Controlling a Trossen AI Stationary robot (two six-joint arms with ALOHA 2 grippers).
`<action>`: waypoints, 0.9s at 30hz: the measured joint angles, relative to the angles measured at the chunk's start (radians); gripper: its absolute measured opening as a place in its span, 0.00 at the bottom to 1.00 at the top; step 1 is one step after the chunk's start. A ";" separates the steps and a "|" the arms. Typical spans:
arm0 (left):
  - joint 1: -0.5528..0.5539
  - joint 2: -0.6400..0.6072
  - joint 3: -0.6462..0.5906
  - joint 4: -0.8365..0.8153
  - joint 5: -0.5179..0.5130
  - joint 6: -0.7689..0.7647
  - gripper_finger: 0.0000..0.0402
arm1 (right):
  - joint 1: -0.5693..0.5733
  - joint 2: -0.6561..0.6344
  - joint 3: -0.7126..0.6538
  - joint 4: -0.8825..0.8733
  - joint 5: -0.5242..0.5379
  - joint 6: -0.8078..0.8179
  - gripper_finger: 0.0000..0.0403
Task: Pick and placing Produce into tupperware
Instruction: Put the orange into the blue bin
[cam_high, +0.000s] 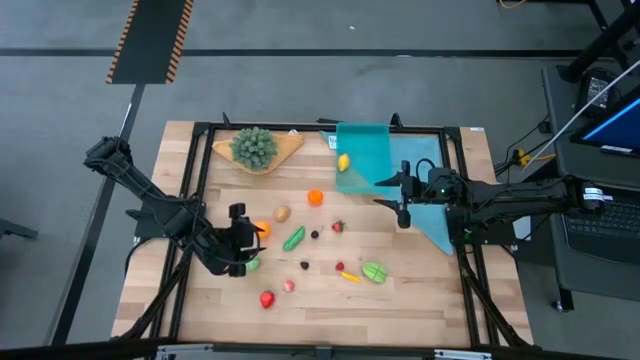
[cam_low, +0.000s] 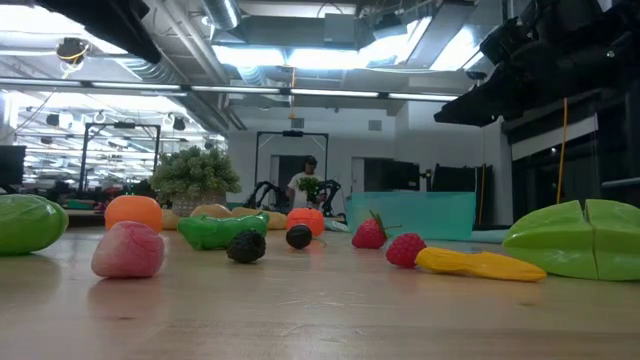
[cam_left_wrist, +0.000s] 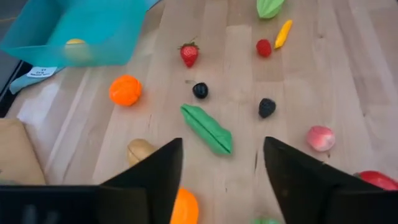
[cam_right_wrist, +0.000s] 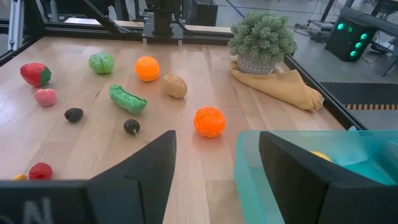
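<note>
The tupperware (cam_high: 365, 150) (cam_right_wrist: 292, 162), a teal box, stands at the table's far middle with a yellow piece (cam_high: 343, 162) inside. Several produce pieces lie loose on the wood. Among them are a green pod (cam_left_wrist: 207, 129), two oranges (cam_left_wrist: 125, 90) (cam_left_wrist: 185, 208), a strawberry (cam_left_wrist: 189, 53), dark berries (cam_left_wrist: 200, 90) and a pink piece (cam_left_wrist: 321, 137). My left gripper (cam_high: 243, 240) (cam_left_wrist: 222, 155) hovers open above the left-hand pieces, holding nothing. My right gripper (cam_high: 392, 195) (cam_right_wrist: 216, 149) stands open at the box's right near corner (cam_right_wrist: 239, 135), one finger (cam_right_wrist: 292, 168) showing over it. My right gripper has one finger in front of the tupperware's near corner in the right wrist view. I cannot tell whether it touches the box. My left gripper touches nothing.
A bushy green plant (cam_high: 255, 148) sits on a folded tan cloth at the far left. A light-blue cloth (cam_high: 432, 210) lies under my right arm. Black frame rails (cam_high: 190, 200) run along the table's sides. A person (cam_low: 308, 180) stands far off in the room.
</note>
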 joint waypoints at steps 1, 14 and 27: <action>0.000 0.000 0.000 -0.010 -0.007 0.000 0.58 | 0.000 0.000 0.000 0.000 0.000 0.000 0.58; 0.000 0.000 0.000 -0.022 -0.015 -0.022 0.66 | 0.000 0.000 0.000 0.040 -0.001 0.040 0.58; 0.013 -0.001 0.000 -0.021 -0.024 -0.028 0.66 | 0.000 0.000 0.000 0.031 -0.001 0.079 0.58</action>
